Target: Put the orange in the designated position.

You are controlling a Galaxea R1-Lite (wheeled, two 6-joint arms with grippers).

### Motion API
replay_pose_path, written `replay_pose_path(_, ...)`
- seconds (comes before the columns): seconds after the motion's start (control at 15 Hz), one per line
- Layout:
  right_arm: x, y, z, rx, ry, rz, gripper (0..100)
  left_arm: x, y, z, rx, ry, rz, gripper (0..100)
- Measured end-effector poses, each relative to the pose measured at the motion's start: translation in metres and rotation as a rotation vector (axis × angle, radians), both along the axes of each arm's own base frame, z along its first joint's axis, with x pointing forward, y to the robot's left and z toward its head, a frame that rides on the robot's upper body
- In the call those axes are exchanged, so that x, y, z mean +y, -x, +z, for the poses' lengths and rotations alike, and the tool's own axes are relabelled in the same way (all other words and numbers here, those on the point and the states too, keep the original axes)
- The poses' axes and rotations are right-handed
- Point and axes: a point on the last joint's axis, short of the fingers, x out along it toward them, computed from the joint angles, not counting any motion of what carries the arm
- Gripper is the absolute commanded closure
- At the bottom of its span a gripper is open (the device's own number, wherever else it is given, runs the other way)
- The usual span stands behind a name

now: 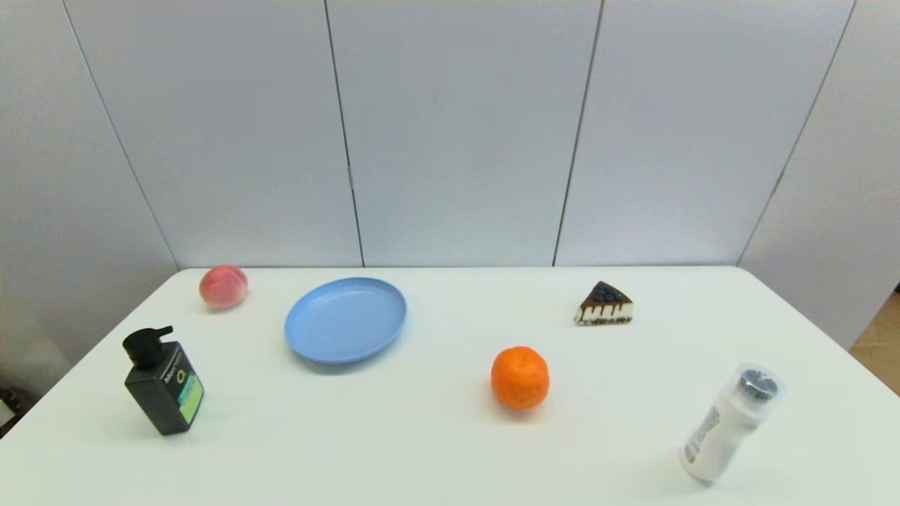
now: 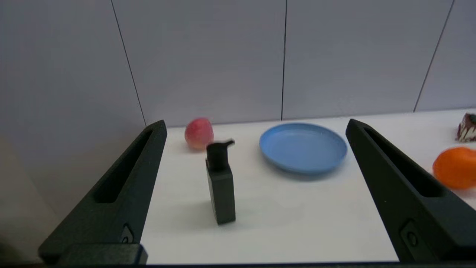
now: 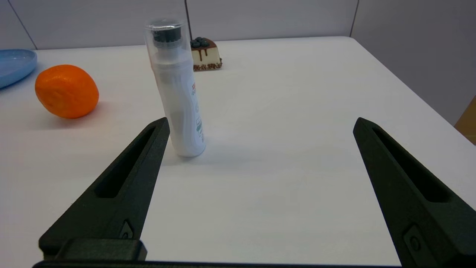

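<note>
White spray bottle (image 1: 731, 422) — we are logging it first, standing upright near the tabletop's (image 1: 422, 450) front right corner under a clear cap. Black pump bottle (image 1: 163, 383) — we are finding it upright near the front left edge. Orange (image 1: 519, 377) — we are noting it sitting bare on the tabletop, right of centre, well apart from everything else, with nothing touching it. Blue plate (image 1: 345, 320) — we are recording it lying left of centre toward the back edge, holding nothing. Peach (image 1: 223, 286) — we are placing it near the back left corner, to the left of the plate. Cake slice (image 1: 604, 305) — we are placing it toward the back right, behind the orange.

Left gripper (image 2: 256, 193) — we are seeing it hanging off the front left edge, fingers spread wide, gripping nothing, the pump bottle standing ahead between them. Right gripper (image 3: 260, 193) — we are seeing it at the front right edge, likewise spread wide and gripping nothing, the spray bottle just beyond its one finger.
</note>
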Motion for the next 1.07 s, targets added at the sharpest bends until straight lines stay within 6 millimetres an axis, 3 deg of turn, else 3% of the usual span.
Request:
replay_pose_path(0.27,0.000,0.000,0.000,0.000,0.001,0.000,0,-0.001,-0.035,0.052,0.056,0.011,-0.042,0)
replay_pose_path(0.53,0.000,0.000,0.000,0.000,0.000,0.000,0,-0.008,-0.089,0.087,0.181,0.006,-0.270,0)
replay_pose_path(0.8,0.000,0.000,0.000,0.000,0.000,0.000,0,-0.034,-0.151,0.100,0.311,-0.009,-0.536,0)
replay_pose_path(1.07,0.000,0.000,0.000,0.000,0.000,0.000,0,-0.080,-0.212,0.092,0.464,-0.025,-0.699,0)
